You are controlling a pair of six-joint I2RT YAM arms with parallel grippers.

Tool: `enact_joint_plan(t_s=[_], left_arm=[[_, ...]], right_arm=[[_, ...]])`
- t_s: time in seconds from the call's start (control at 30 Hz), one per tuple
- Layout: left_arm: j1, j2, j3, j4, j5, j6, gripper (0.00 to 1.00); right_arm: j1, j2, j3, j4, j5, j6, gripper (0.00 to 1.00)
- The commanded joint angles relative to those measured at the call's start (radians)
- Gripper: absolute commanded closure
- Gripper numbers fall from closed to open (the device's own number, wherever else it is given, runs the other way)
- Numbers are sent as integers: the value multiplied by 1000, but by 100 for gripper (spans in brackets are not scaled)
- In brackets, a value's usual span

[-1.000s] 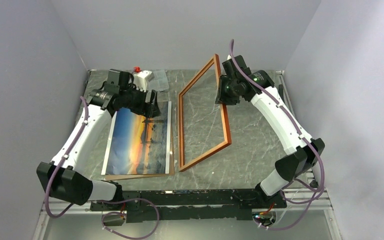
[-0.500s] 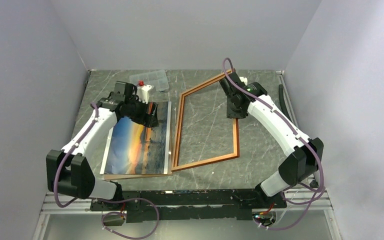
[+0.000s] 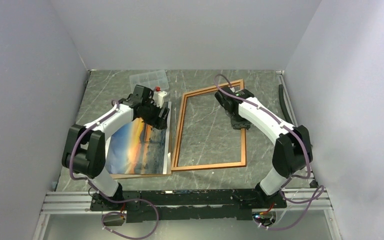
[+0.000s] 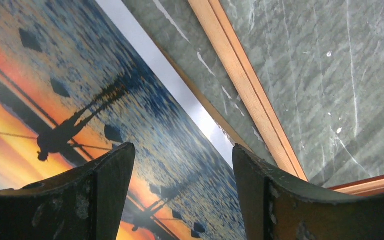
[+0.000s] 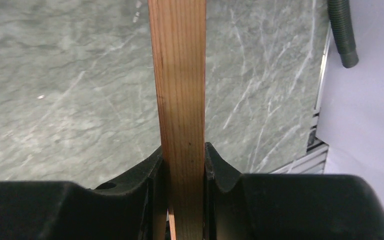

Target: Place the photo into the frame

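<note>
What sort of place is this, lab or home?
Probably a robot lab cell: plain grey panels box in a marble-pattern table, and an aluminium rail at its near edge carries both arm bases.

Seen from above, the left arm (image 3: 111,118), on the picture's left, and the right arm (image 3: 262,116), on its right, share one build: smooth white shells over the long links and chunky black housings at the joints. A thin purple cable (image 3: 73,152) loops along the left arm, and another runs down the right arm to the lower right. Both arms rise from a black base rail (image 3: 190,199) across the bottom, backed by silver bars (image 3: 65,206). Close up, the left gripper (image 4: 182,155) has dark wedge-shaped fingers (image 4: 105,195), plain and matte. The right gripper (image 5: 182,155) has matte black fingers (image 5: 145,185) with rounded tips on a broad black body.
</note>
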Motion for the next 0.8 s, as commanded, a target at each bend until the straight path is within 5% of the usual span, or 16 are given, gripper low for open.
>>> enact_joint_plan(t_s=[0.0,0.47,0.77], left_arm=[[-37,31,1,90,-24,21,24],[-71,41,-23,109,-22,-6,26],[-29,-4,48,-24,22,-34,23]], right_arm=[[-3,61,-42,27,94,27,90],[-6,170,-126,125,172,43,87],[-19,220,-174,212,181,84,71]])
